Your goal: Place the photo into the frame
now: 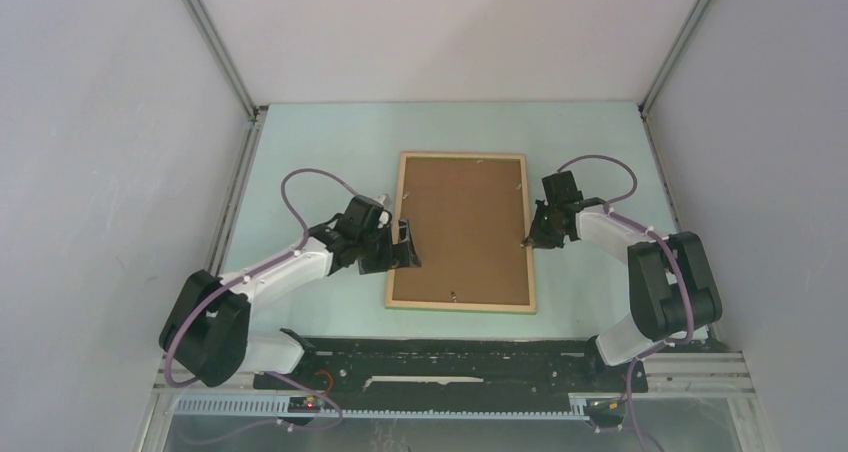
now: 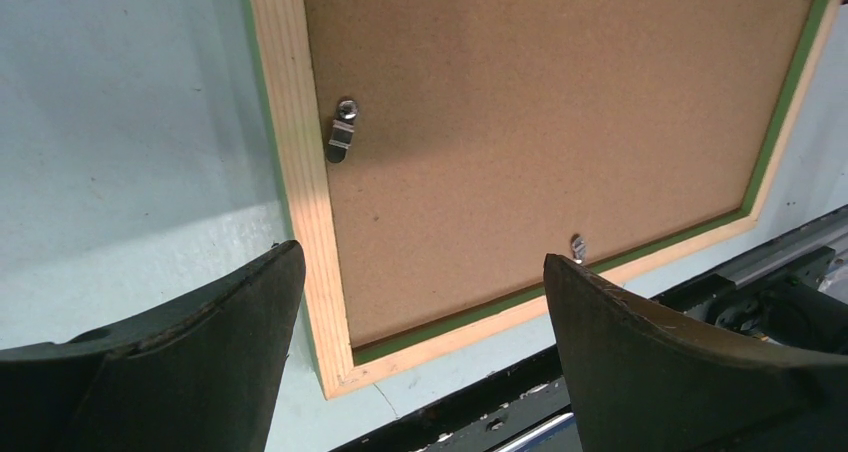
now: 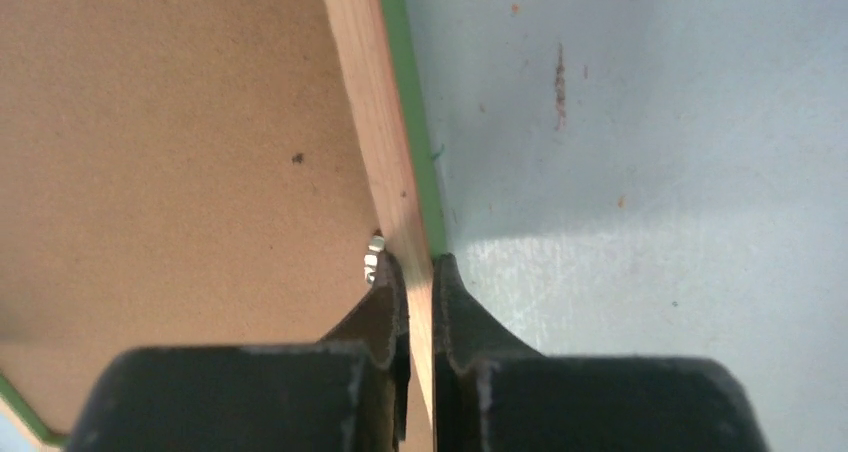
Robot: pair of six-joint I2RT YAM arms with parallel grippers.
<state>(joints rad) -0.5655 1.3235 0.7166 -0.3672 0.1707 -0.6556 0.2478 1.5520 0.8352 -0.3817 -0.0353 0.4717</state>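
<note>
Right tool (image 3: 420, 272) closed to a thin slit, tips on the right rail of the frame (image 3: 365, 122) beside a small metal clip (image 3: 374, 257). Left tool (image 2: 420, 262) gapes wide over the near left corner. The photo (image 1: 465, 227) sits brown back up inside the frame, which lies wood face up on the bench (image 1: 320, 142)

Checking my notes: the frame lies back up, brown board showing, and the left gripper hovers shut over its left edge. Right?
Not quite: the left gripper is open, jaws spread wide over the frame's left edge, per the left wrist view. The rest holds.
</note>
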